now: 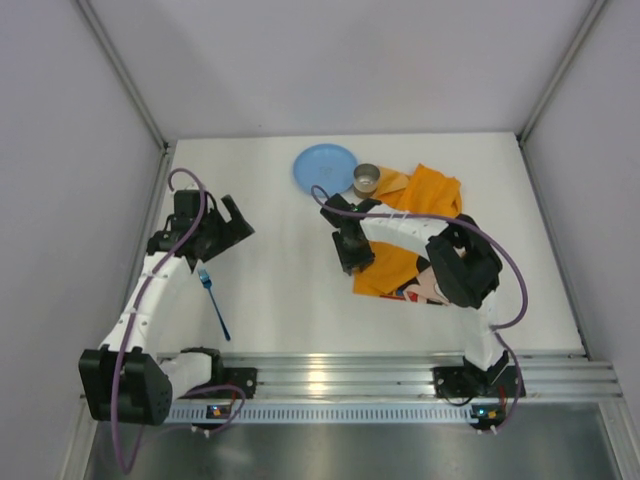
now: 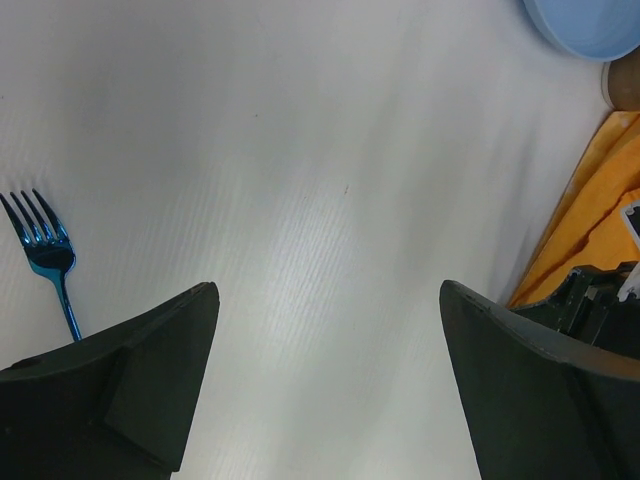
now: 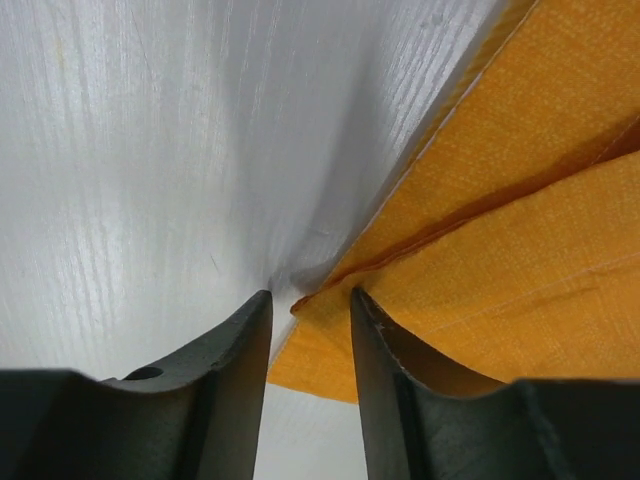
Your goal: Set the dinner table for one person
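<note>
The white dinner table (image 1: 285, 300) carries an orange cartoon-print cloth (image 1: 432, 212) at the right. My right gripper (image 1: 354, 262) points down at the cloth's left edge. In the right wrist view its jaws (image 3: 310, 295) stand narrow but open around a folded corner of the cloth (image 3: 520, 200); the right finger touches the fabric and a small gap shows beside the left finger. A blue plate (image 1: 325, 168) and a metal cup (image 1: 366, 179) lie at the back. A blue fork (image 1: 214, 300) lies left. My left gripper (image 1: 238, 232) hovers wide open, holding nothing (image 2: 328, 290).
The fork (image 2: 45, 250) lies beside the left gripper's left finger. The plate's rim (image 2: 590, 25), the cup (image 2: 625, 85) and the cloth (image 2: 590, 230) show at the right of the left wrist view. Grey walls enclose the table on three sides.
</note>
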Robot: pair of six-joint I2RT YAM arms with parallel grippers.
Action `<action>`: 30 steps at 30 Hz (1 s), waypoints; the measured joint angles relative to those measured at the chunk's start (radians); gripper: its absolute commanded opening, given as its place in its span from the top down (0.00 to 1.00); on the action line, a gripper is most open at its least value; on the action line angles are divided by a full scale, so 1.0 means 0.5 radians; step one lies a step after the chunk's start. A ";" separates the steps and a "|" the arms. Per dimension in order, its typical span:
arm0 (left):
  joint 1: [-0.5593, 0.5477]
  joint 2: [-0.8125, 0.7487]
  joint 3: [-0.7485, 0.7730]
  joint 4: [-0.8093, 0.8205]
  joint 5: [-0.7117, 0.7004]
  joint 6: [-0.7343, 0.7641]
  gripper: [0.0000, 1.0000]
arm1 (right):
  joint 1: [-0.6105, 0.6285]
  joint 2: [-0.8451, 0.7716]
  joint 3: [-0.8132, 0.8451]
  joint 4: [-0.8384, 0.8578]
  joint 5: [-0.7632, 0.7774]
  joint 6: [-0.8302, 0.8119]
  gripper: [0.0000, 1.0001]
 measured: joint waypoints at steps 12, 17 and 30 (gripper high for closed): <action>0.000 -0.006 -0.005 -0.020 0.021 0.049 0.03 | 0.013 0.000 -0.005 -0.011 0.075 0.055 0.89; 0.000 -0.002 -0.008 -0.020 0.019 0.049 0.01 | 0.013 -0.009 -0.004 -0.029 0.098 0.072 0.99; -0.070 0.039 -0.010 -0.018 -0.060 0.039 0.01 | 0.017 -0.188 0.002 -0.152 0.132 0.081 0.85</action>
